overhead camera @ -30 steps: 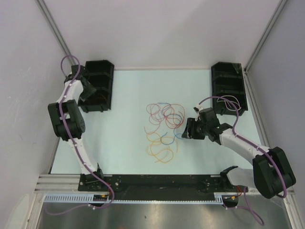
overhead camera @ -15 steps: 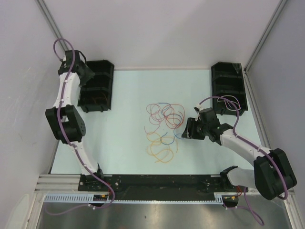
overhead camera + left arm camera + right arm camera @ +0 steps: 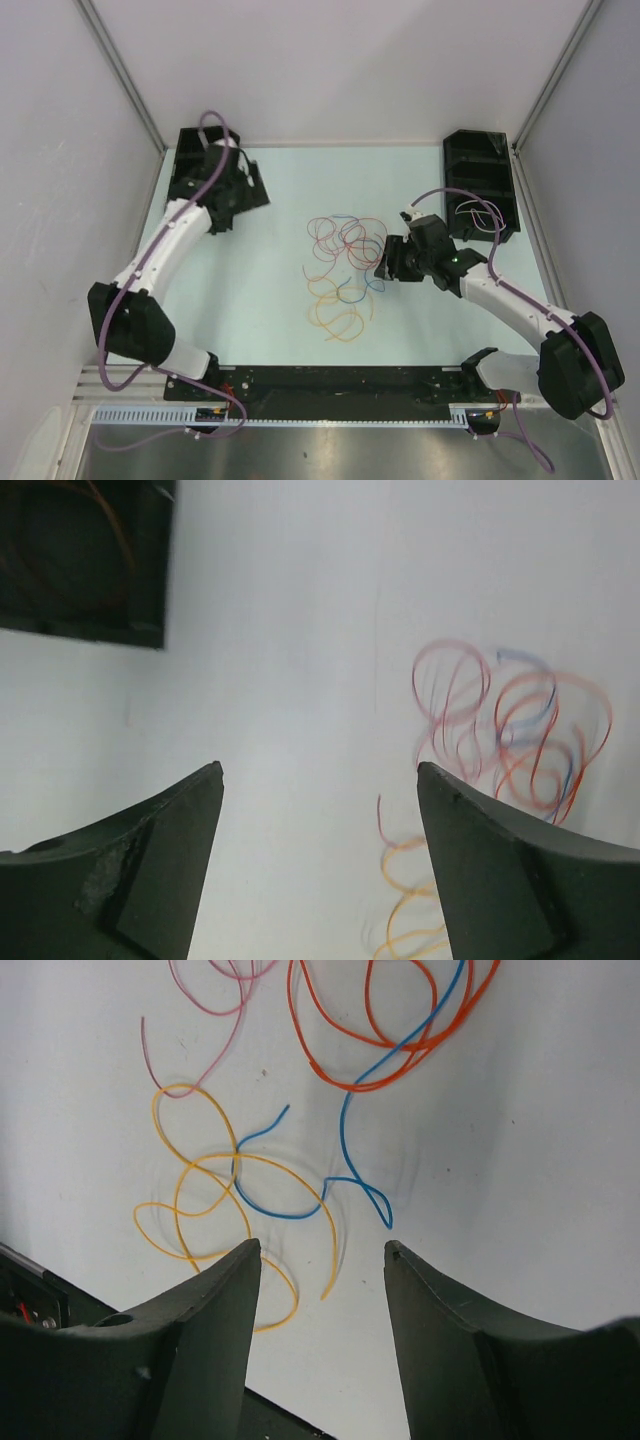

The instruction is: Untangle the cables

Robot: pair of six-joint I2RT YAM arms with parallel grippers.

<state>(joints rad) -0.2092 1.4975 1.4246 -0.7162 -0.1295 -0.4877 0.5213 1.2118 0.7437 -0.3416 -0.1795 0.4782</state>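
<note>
Seen from above: a pale desk (image 3: 250,300) with a loose heap of thin cables (image 3: 345,270) at its centre. Red and pink loops lie toward 12 o'clock of the heap, yellow-orange loops toward 6 o'clock, and blue strands run through the middle. The loops cross one another, so the untangling looks far from done.

The right arm (image 3: 500,295) reaches in from 4 o'clock. The right jaws are at the heap's 3 o'clock edge, apart, with nothing between them. In the wrist view they hang just above a blue cable (image 3: 345,1175) where it crosses a yellow loop (image 3: 200,1195). That strand's free ends make it a likely one to pick out.

The left arm (image 3: 165,250) stretches toward 10 o'clock, well apart from the heap. The left jaws are wide apart and hold nothing, over bare desk. A black bin (image 3: 85,565) lies just beside them at 10 o'clock, and a faint orange strand shows inside it. It seems to be where freed cables go, which would explain the arm being out there. A second bin (image 3: 480,185) sits at 2 o'clock.
</note>
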